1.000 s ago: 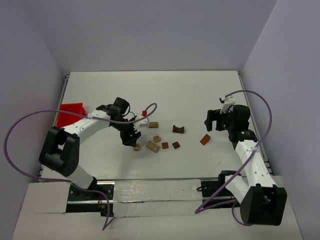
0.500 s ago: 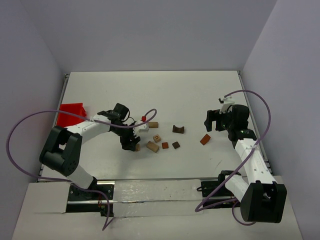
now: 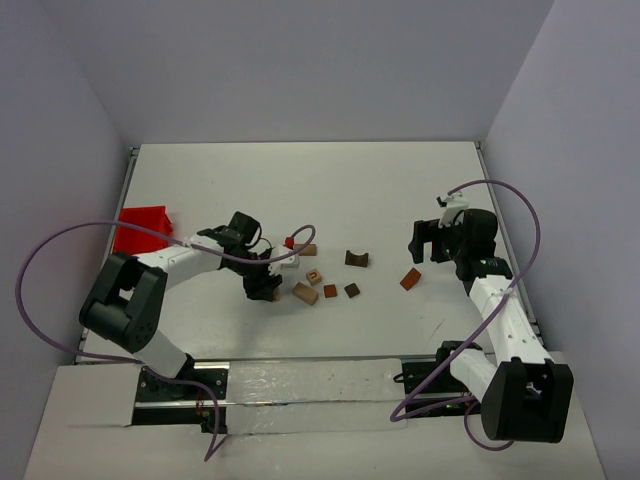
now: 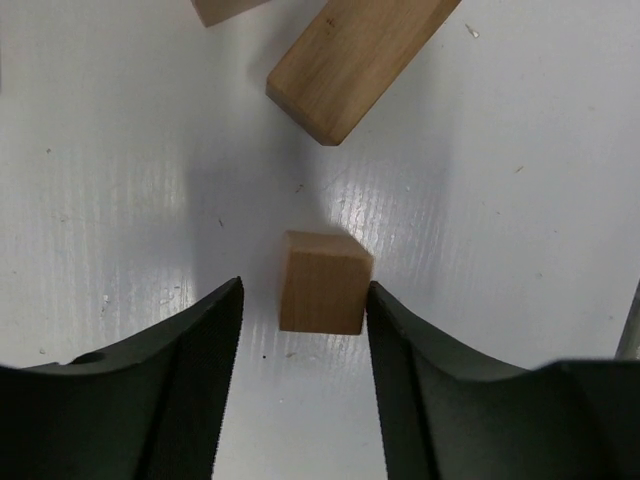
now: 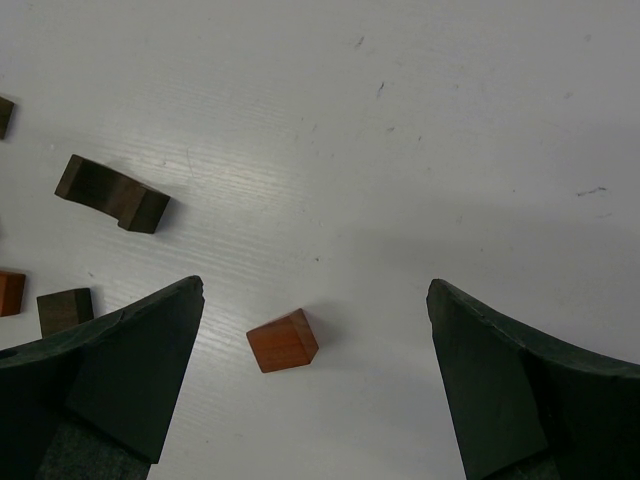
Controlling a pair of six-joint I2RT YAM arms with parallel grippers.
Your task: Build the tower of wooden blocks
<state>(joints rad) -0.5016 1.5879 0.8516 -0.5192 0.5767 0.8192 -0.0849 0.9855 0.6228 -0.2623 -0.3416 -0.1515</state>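
Tan cube [image 4: 322, 282] within left end effector [image 4: 303, 288]; longer block [image 4: 355, 60] cropped at top.

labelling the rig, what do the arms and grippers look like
The left arm and right arm have white links, black joints and a looping purple cable. The left gripper and right gripper are black, with dark wedge-shaped fingers, serrated inside on the left.

Tan, reddish, dark wooden blocks [image 3: 305, 293], scattered, unstacked

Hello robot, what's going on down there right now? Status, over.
Left gripper: jaws open astride tan cube, not clamped. Right gripper: jaws wide, above reddish block. Nothing stacked yet. Long tan block close by, clear of jaws.
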